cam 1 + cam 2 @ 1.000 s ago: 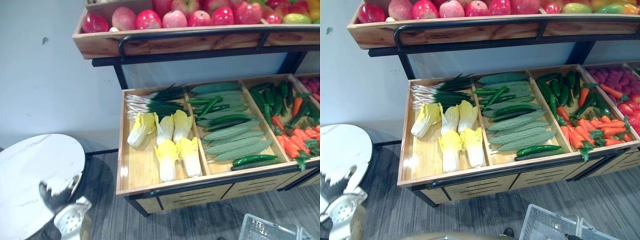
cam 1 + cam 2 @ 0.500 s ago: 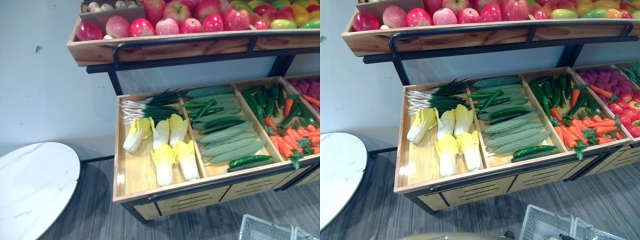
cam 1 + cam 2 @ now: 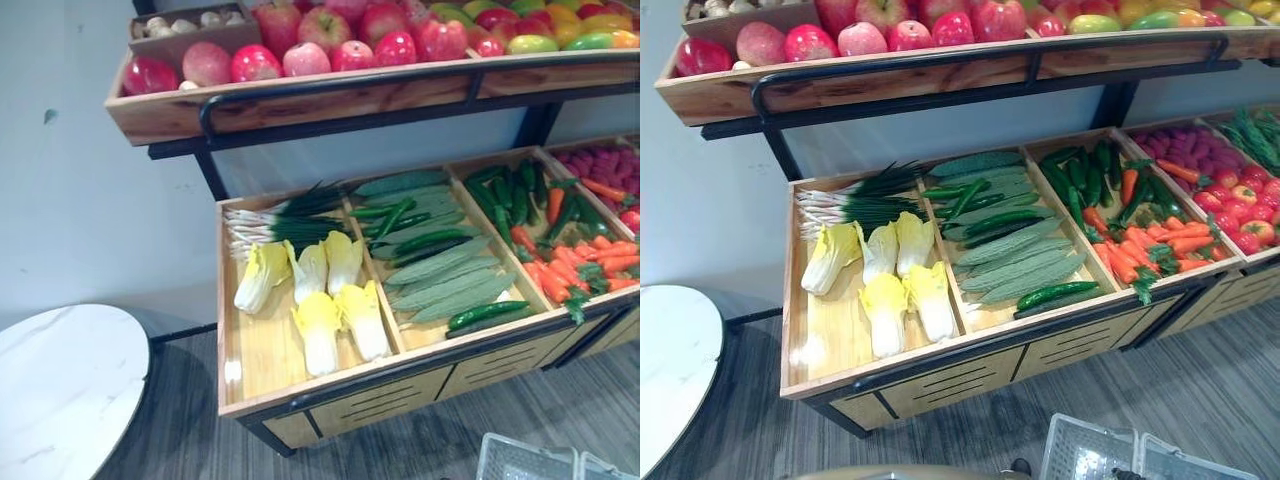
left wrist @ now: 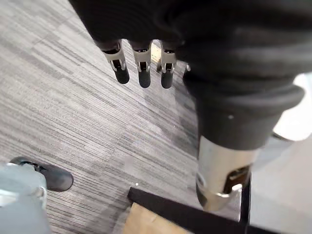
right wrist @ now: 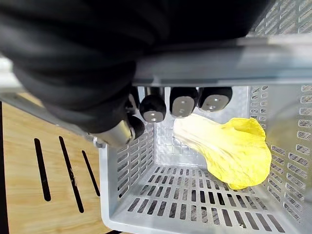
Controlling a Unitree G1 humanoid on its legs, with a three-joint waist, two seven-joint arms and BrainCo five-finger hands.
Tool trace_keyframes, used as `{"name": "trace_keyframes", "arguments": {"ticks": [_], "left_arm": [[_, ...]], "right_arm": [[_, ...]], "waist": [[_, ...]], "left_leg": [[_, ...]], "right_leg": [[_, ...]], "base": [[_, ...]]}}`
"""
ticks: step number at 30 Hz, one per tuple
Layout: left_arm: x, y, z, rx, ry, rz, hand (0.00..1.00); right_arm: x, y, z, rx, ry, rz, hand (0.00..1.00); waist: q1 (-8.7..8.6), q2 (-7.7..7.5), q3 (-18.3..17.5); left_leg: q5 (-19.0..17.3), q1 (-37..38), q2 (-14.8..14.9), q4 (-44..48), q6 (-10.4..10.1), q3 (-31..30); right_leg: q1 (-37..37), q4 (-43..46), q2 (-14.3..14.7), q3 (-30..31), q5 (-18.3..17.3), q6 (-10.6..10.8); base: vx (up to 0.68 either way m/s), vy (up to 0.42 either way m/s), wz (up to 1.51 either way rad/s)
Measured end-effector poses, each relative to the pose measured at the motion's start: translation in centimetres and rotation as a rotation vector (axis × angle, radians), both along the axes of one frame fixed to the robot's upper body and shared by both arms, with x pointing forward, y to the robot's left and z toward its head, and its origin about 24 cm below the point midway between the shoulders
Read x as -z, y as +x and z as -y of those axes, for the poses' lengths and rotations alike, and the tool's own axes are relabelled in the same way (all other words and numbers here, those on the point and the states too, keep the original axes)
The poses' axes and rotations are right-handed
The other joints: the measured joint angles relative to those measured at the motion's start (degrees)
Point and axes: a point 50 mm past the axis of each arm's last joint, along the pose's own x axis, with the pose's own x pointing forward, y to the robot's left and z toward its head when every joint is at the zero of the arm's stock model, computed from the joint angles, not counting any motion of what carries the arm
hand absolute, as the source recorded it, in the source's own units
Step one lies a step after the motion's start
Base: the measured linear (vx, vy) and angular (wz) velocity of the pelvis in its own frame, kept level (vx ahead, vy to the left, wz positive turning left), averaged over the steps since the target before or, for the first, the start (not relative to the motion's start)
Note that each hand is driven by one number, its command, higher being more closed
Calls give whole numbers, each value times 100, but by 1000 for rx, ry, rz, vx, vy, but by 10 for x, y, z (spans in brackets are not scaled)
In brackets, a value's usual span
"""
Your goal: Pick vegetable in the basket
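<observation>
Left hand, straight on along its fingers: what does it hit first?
Probably the grey floor: the left wrist view shows nothing between the left hand and it, though depth is unclear.

basket (image 3: 1080, 450) cut off by the bottom edge, white table (image 3: 60, 390) cut at the left, apples (image 3: 325, 28) cut at the top

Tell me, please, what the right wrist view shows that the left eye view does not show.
Right wrist view: the right hand, fingers curled round the basket's handle, and one yellow cabbage lying inside the basket. Left eye view: the stand's cabbages, spring onions, cucumbers, carrots, the apples on the shelf above, and a round white table. Both: the grey basket and the wooden cabinet front with dark slots.
</observation>
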Motion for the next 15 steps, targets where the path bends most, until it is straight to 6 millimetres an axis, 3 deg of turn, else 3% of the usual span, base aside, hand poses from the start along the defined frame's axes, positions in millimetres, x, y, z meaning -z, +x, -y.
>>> {"name": "trace_keyframes", "arguments": {"ticks": [2,6,7,8,9,10,12,14,15], "left_arm": [[1,6,4,87,-10,-4,0],[0,26,5,264,3,-27,0],[-2,32,5,304,13,-19,0],[-2,34,6,329,20,-19,0],[-3,33,5,325,23,-15,0],[-5,37,3,325,37,1,0],[-7,34,-5,324,59,-7,0],[-7,34,-6,302,50,-13,0],[-6,32,-6,301,46,-18,0]], "right_arm": [[0,3,-1,0,-7,9,100],[3,10,-15,-40,-3,56,100],[4,6,-18,-55,-1,57,100],[4,8,-21,-77,-5,70,100],[3,19,-25,-119,-8,103,100],[2,24,-28,-136,-3,121,100],[4,22,-29,-136,2,113,100],[2,35,-32,-181,-2,127,100],[2,42,-34,-200,-3,139,100]], "waist": [[-20,-15,72],[-45,-243,272],[-70,-282,276],[-57,-277,275],[-25,-95,291],[-97,-174,376],[-133,-290,385],[-32,-514,510],[34,-441,507]], "left_leg": [[-161,-53,14,280,33,104],[-422,-71,-8,537,176,376],[-422,-54,-13,533,212,492],[-353,-54,2,462,287,678],[-190,-101,199,319,361,1019],[-57,-80,182,142,380,1134],[99,35,145,32,405,1462],[41,-223,137,445,551,1822],[-50,-318,47,292,607,1770]], "right_leg": [[-257,529,-71,147,-156,29],[-892,1565,-222,508,-187,-20],[-1033,1664,-187,523,9,-155],[-1086,1389,-84,515,420,-182],[-1195,1550,0,310,372,-424],[-1472,2965,-151,-211,-396,-727],[-1369,4111,-391,-1027,-826,-978],[-1316,3497,-326,-1453,-592,-1352],[-1207,2859,-132,-1372,-454,-1315]], "base": [[-11,71,-33],[-55,89,-36],[-100,111,-52],[-116,132,-81],[-105,93,-84],[-94,60,-65],[-4,64,-78],[-48,53,-134],[-293,-7,-152]]}}
